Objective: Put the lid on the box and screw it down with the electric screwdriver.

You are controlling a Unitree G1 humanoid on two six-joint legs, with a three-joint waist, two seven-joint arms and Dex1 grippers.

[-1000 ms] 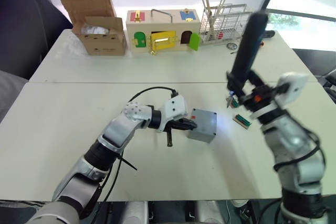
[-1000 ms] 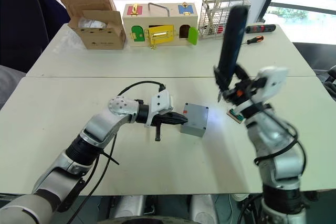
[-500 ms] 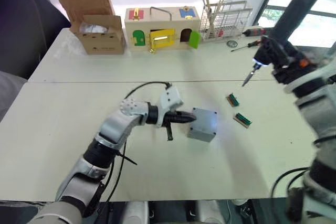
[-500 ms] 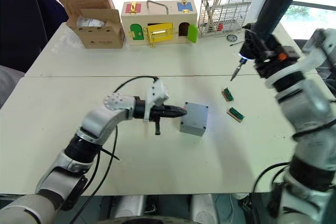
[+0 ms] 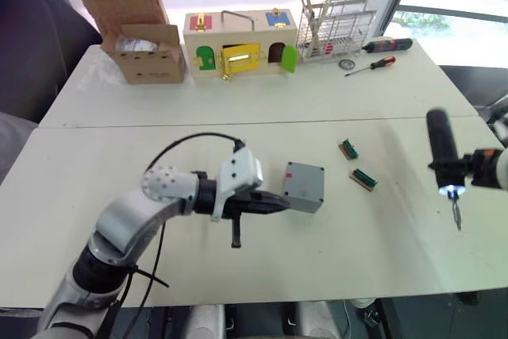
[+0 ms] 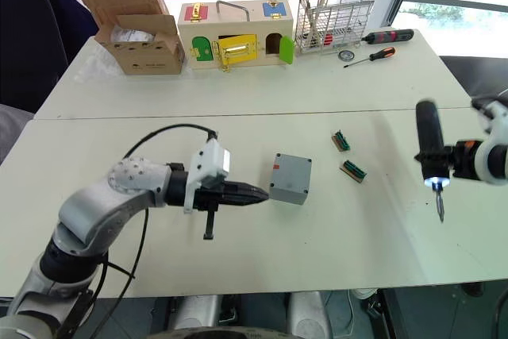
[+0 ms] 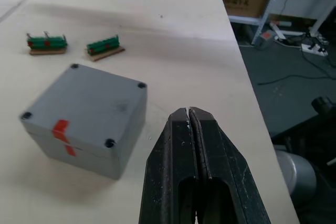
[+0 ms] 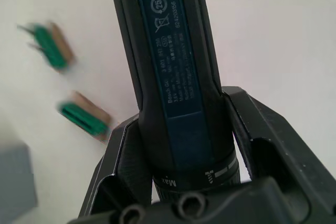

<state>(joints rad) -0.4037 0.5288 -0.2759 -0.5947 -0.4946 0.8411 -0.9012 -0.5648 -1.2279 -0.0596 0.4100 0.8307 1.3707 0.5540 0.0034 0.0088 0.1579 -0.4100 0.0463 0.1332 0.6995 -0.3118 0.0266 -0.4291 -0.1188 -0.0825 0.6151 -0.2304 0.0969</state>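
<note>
Left hand [image 7: 189,124] pressed closed, empty; right hand [image 8: 178,145] clamped around the electric screwdriver [image 6: 429,148]

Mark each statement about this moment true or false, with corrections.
1. The lid sits on the box. True.
2. The right end effector grips the electric screwdriver. True.
3. The left end effector is clamped on the box. False: its fingers are shut on nothing, beside the box.
4. The screwdriver bit rests in a lid screw hole. False: it points down over bare table, well to the right of the box.
5. Two green connector strips lie between box and screwdriver. True.
</note>
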